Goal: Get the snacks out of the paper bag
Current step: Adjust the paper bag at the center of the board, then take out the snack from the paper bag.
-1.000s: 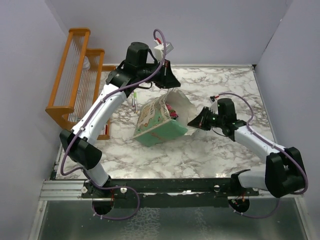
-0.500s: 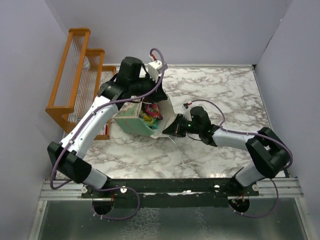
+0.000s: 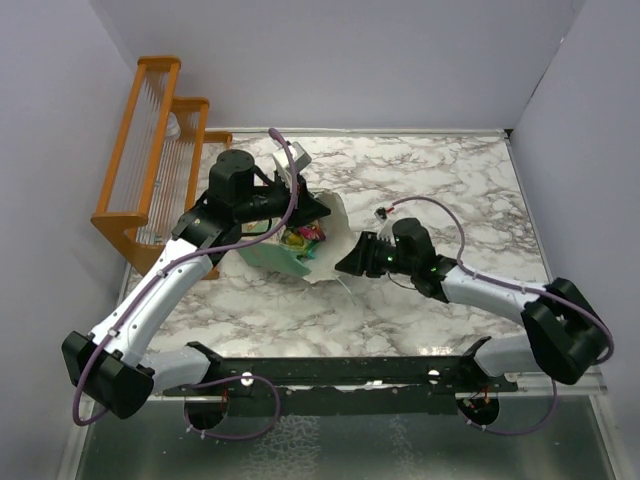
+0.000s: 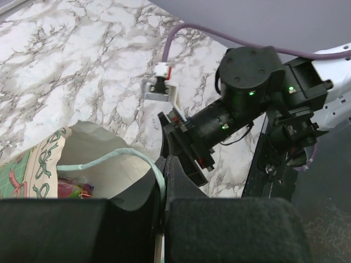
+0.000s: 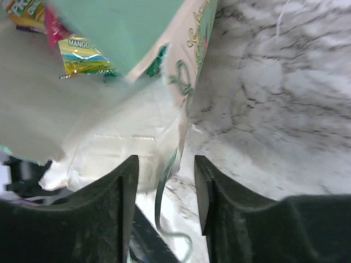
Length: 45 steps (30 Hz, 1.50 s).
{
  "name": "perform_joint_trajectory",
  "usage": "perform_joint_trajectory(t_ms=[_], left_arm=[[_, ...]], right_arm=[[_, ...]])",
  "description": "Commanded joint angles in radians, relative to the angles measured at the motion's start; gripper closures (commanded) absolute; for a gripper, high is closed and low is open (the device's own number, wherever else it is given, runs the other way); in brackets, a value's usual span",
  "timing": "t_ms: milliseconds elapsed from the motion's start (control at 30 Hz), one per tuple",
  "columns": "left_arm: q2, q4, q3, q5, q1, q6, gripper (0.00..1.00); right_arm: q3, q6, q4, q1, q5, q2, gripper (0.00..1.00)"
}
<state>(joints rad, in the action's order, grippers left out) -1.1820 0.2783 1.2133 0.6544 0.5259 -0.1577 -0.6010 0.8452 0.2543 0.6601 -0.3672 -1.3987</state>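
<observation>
Far left: an orange wooden rack (image 3: 150, 140) stands along the left wall, beside the marble table (image 3: 450, 180); neither arm touches it.

Left arm: it rises from its base at lower left and reaches over the left half of the table; the left gripper (image 3: 303, 205) sits at the upper rim of the paper bag (image 3: 268, 255). In the left wrist view the left gripper (image 4: 164, 167) has its fingers pressed together on the mint-green cord handle of the paper bag (image 4: 104, 164); the cord runs into the seam between the pads; the grip is on the cord.

Bag: tipped over, base toward the left, mouth gaping toward the right, cream lining exposed; whether its lower side bears on the table cannot be told.

Snacks (image 3: 300, 238): inside the bag, bunched just within the mouth; red, pink and yellow-green foil visible; in the right wrist view one packet (image 5: 82, 55) reads MANGO.

Right arm: the right gripper (image 3: 348, 263) lies just right of the mouth, pointing left at it. In its own view the right gripper (image 5: 164, 164) has its fingers apart; the bag's printed edge and a thin cord (image 5: 160, 203) hang in the gap; neither pad visibly presses on them.
</observation>
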Motion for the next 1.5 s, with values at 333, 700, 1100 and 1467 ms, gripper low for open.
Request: perform_joint_trajectory(t_ms=[333,700,1100,1467], left_arm=[[0.021,-0.105,-0.060,-0.029,0.004,-0.095,1.00],[0.041,-0.164,-0.044,-0.029,0.004,-0.120,1.00],[0.098,-0.211,-0.107,-0.105,0.005,-0.193,1.00],[0.077,-0.198,-0.107,-0.134,0.005,-0.212,1.00]], right_arm=[[0.007,-0.634,-0.100,0.015,0.100,0.401,0.30],[0.064,-1.101,0.337,0.148,-0.011,0.330,0.24],[0.025,-1.648,0.422,0.195,-0.049,0.086,0.27],[-0.040,-1.791,0.418,0.222,0.053,-0.092,0.41]])
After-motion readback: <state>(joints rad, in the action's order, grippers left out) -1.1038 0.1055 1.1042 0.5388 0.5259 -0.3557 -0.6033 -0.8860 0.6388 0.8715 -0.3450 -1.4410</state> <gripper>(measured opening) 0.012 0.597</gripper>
